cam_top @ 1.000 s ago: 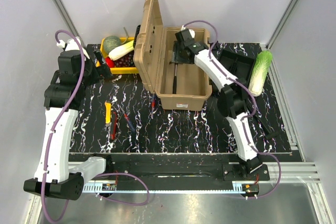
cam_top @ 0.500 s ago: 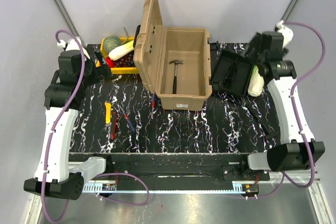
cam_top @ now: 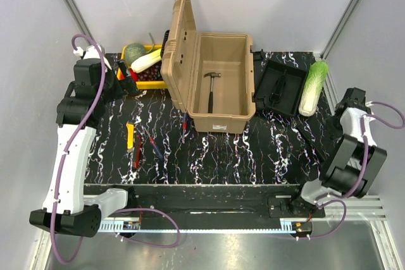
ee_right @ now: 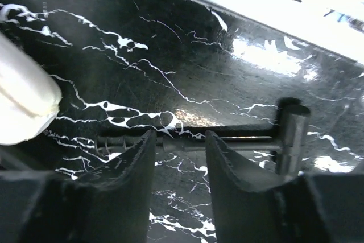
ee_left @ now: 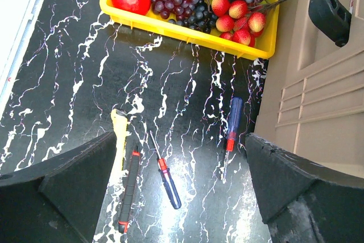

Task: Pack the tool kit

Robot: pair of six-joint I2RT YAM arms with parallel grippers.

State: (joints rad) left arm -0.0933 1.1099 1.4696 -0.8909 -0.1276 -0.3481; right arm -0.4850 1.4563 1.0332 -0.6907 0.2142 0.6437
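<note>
The tan toolbox [cam_top: 218, 90] stands open with its lid [cam_top: 179, 39] upright and a hammer [cam_top: 211, 90] on its floor. Its black inner tray [cam_top: 280, 88] lies on the mat to its right. Four small tools lie left of the box: a yellow-handled one [ee_left: 118, 138], a black-and-red one [ee_left: 129, 183] and two blue screwdrivers [ee_left: 168, 179] [ee_left: 232, 122]. My left gripper [ee_left: 182, 197] is open and empty, high above them. My right gripper [ee_right: 179, 146] is open just over the shaft of a dark T-shaped metal tool [ee_right: 239, 142] lying at the mat's right edge.
A yellow crate [ee_left: 187, 28] of fruit and vegetables sits behind the small tools, against the toolbox lid. A napa cabbage [cam_top: 314, 86] lies right of the black tray; its white base [ee_right: 23, 103] is close to my right gripper. The mat's right edge and a metal rail are beside it.
My right arm left the toolbox, with the hammer staying inside, swung right and folded down low over the mat's right edge. My left arm hardly moved.
</note>
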